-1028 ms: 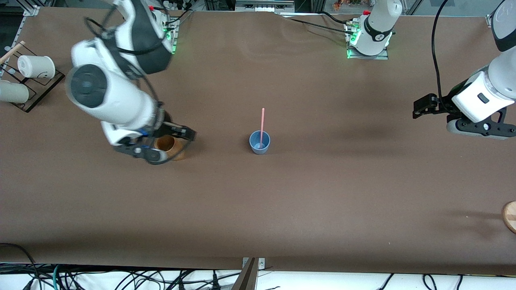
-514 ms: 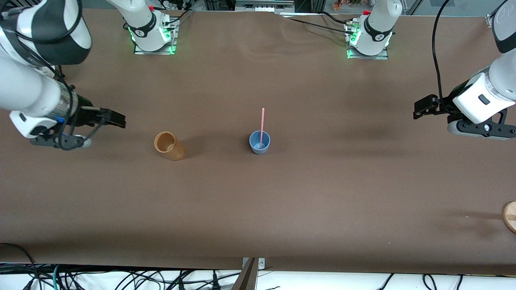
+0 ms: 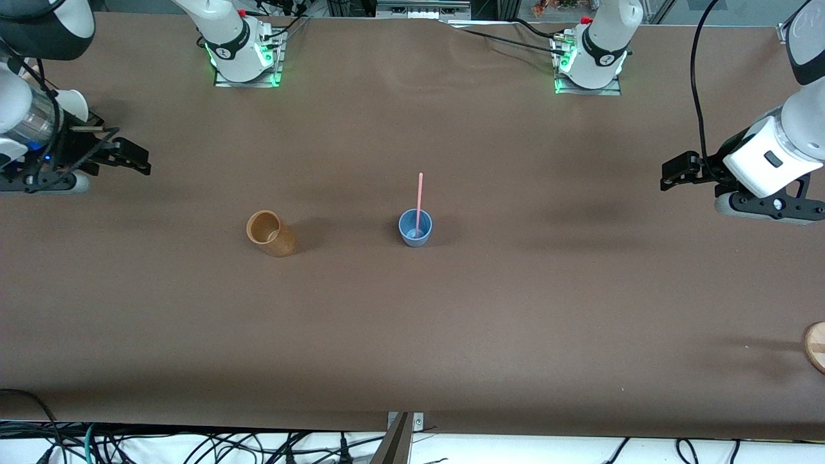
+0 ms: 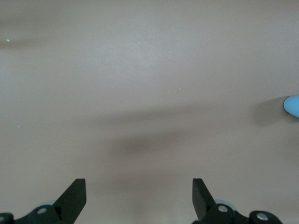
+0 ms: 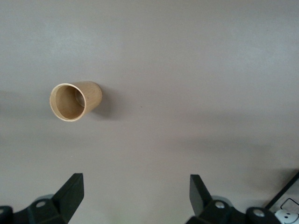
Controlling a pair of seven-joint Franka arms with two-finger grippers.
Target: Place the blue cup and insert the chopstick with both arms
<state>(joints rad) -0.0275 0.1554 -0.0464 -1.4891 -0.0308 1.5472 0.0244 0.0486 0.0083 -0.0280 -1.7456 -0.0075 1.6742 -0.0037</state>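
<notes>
The blue cup (image 3: 415,228) stands upright at the middle of the table, with the pink chopstick (image 3: 419,200) standing in it and leaning away from the front camera. The cup's edge also shows in the left wrist view (image 4: 293,105). My left gripper (image 3: 673,173) is open and empty, above the table at the left arm's end, well apart from the cup; the left wrist view (image 4: 139,196) shows bare table between its fingers. My right gripper (image 3: 138,161) is open and empty at the right arm's end, also seen in the right wrist view (image 5: 135,193).
A tan wooden cup (image 3: 271,233) stands beside the blue cup toward the right arm's end, and shows in the right wrist view (image 5: 77,100). A white cup (image 3: 72,103) on a black rack sits at that end. A wooden disc (image 3: 815,345) lies at the left arm's end.
My right arm has pulled back from the tan cup to its end of the table, leaving that cup where it was. The left arm, blue cup and chopstick have not moved.
</notes>
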